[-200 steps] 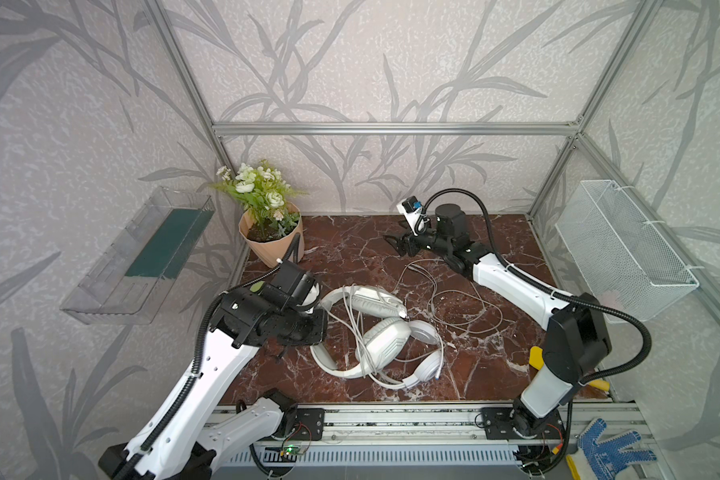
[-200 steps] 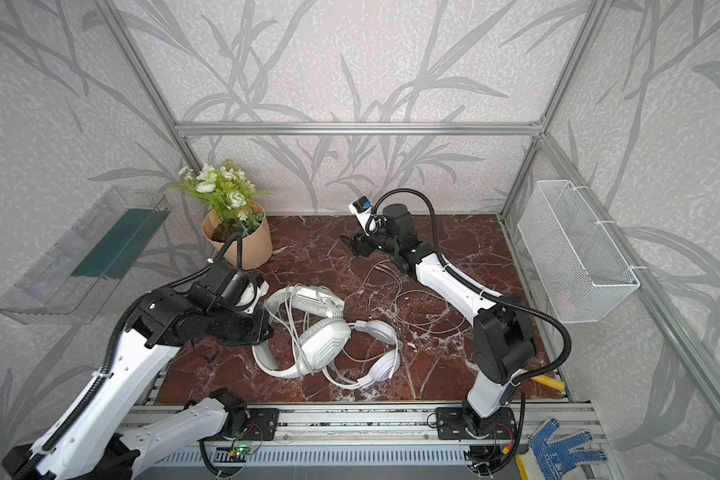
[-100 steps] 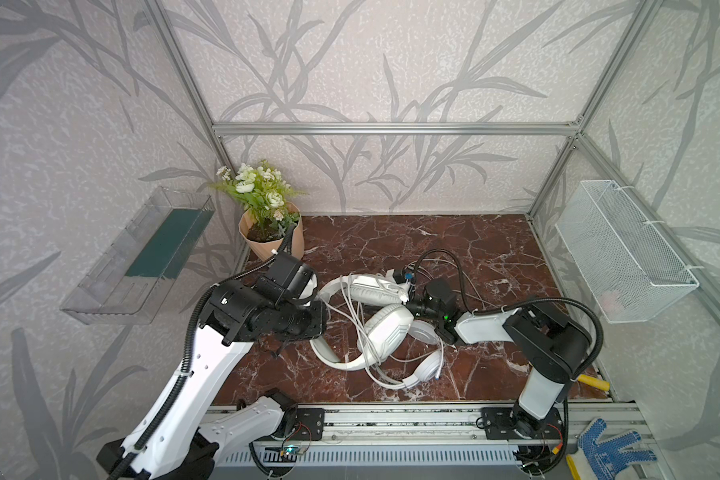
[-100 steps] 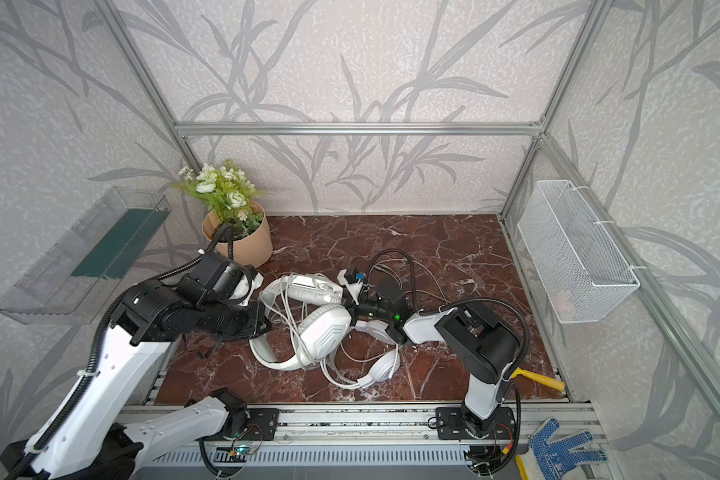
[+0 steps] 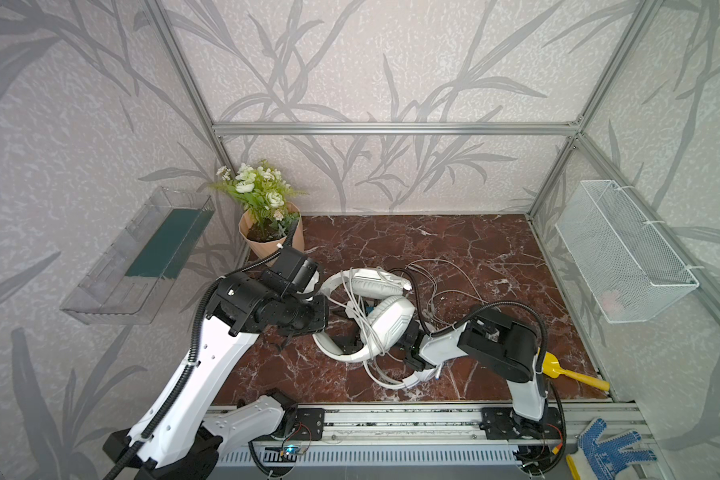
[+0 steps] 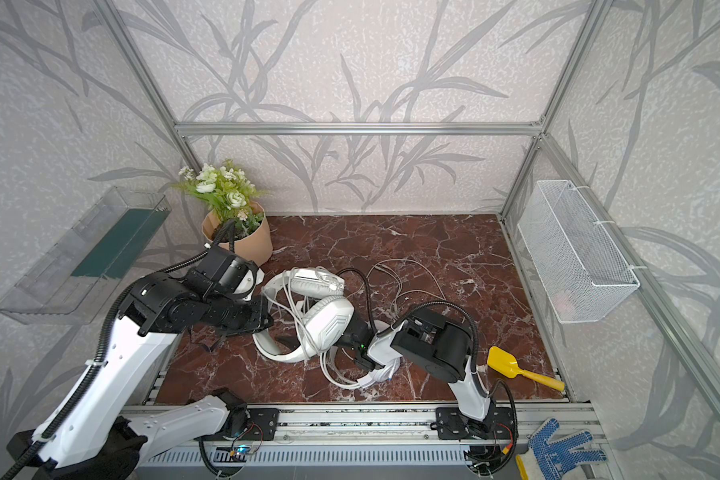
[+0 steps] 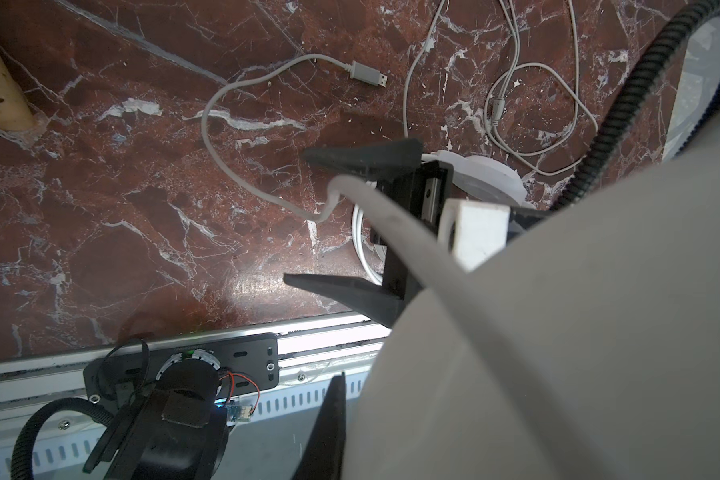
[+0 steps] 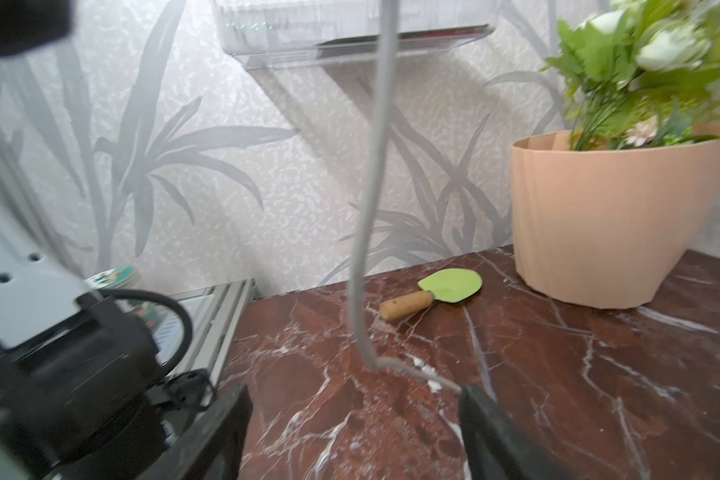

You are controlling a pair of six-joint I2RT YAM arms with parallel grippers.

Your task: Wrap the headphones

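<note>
The greyish-white headphones (image 5: 385, 320) (image 6: 325, 324) hang tilted at the table's middle, with cable wound over the band. My left gripper (image 5: 323, 297) (image 6: 267, 309) is shut on their headband; in the left wrist view one dark finger (image 7: 333, 415) lies against the pale shell. My right gripper (image 5: 350, 343) (image 7: 296, 216) (image 8: 356, 432) stands open low under the raised cup, nothing between its fingers. A pale cable (image 8: 371, 208) hangs before it and touches one finger. The glossy white headphones (image 5: 422, 376) lie partly under the right arm.
Loose cables (image 5: 445, 282) with a USB plug (image 7: 368, 77) lie behind. A flower pot (image 5: 273, 241) stands back left, a green trowel (image 8: 449, 284) beside it. A yellow scoop (image 5: 558, 370) lies front right. A wire basket (image 5: 624, 253) and a clear shelf (image 5: 142, 257) hang on the walls.
My right arm has swung from the back of the table down to the front, its gripper now under the headphones. The left arm shifted slightly with the headband in its grip.
</note>
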